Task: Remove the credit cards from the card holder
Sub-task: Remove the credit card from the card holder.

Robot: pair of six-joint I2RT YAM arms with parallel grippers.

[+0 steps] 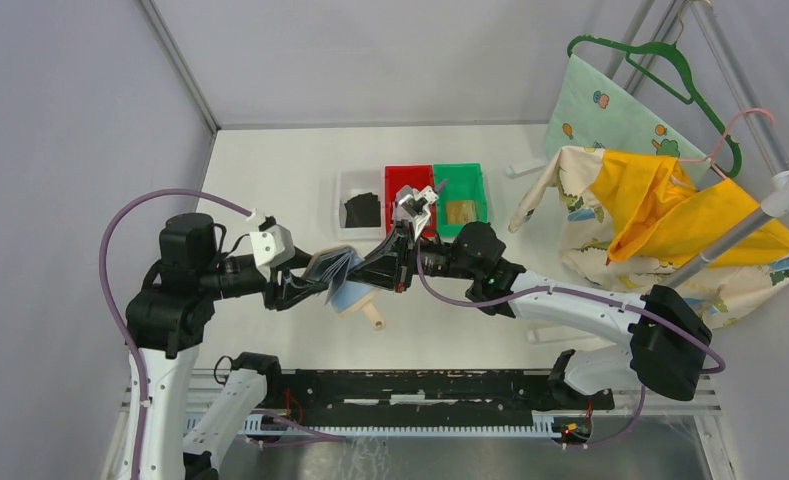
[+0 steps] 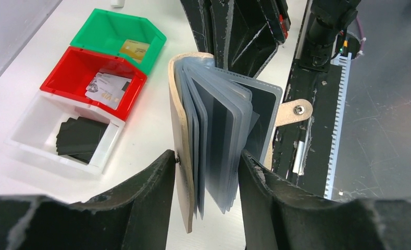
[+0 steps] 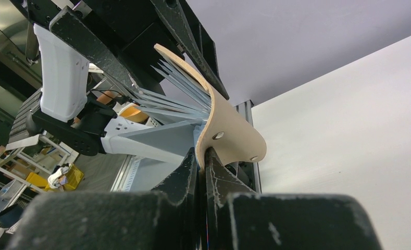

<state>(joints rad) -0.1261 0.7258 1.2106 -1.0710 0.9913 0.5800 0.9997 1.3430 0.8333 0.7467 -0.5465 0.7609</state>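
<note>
The card holder [image 1: 338, 274] hangs in the air between both arms, its beige cover [image 2: 181, 130] to one side and its clear sleeves [image 2: 221, 125] fanned out loosely. My right gripper [image 3: 202, 153] is shut on the cover's edge beside the snap tab [image 3: 234, 140]. My left gripper [image 2: 207, 161] stands open astride the holder: one finger [image 2: 159, 182] touches the cover, the other [image 2: 255, 177] stands against the outermost sleeve. Credit cards lie in the bins: black ones [image 2: 81, 138] in the white bin, silvery ones [image 2: 107, 87] in the red, a gold one [image 2: 134, 50] in the green.
White [image 1: 342, 185], red [image 1: 400, 175] and green [image 1: 475, 175] bins sit in a row behind the grippers. At the right, a rack holds hangers and draped cloth [image 1: 660, 200]. A black rail [image 1: 420, 385] runs along the near edge.
</note>
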